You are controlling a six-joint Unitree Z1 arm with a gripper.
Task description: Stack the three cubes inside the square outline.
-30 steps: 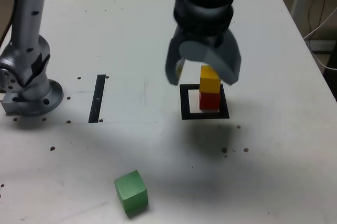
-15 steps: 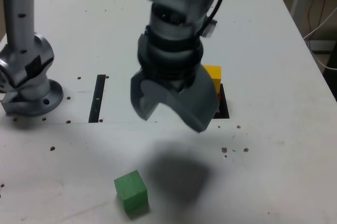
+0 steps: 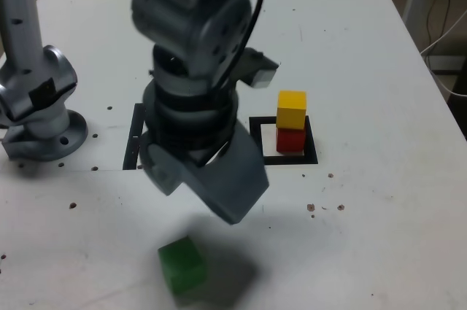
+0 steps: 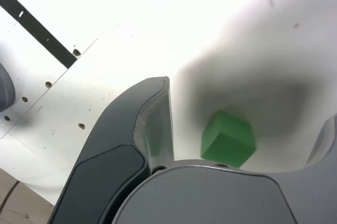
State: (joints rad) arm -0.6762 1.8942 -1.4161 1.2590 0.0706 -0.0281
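So the tool (image 3: 201, 186) is hanging right over the green cube (image 3: 181, 266), jaws spread about as wide as they go and nothing in them. From the wrist view the green cube (image 4: 228, 138) sits on the bench between the two jaws, a bit nearer one side than dead centre, with the tool's shadow all over it.

My guess on handling: it looks like a small solid matte block, light and stiff, so no worry about crushing it, and the matte faces shouldn't be slippery. It does sit turned a little against the jaws, so I'd pinch it on two opposite flat faces, not across corners, or it may twist as the jaws close. Grabbing it around mid-height or a touch higher would leave the underside clear for setting it down.

The other two are done already: yellow cube (image 3: 292, 109) on top of the red cube (image 3: 290, 139), inside the square outline (image 3: 255, 142), off to the far side of the tool and well apart from it.

The bench (image 3: 379, 200) is flat white with some small dark specks and holes, and a narrow black strip (image 3: 135, 138) partly hidden behind the tool. Plenty of open space around the green one. A cable (image 3: 441, 33) hangs off the bench edge beyond the stack.
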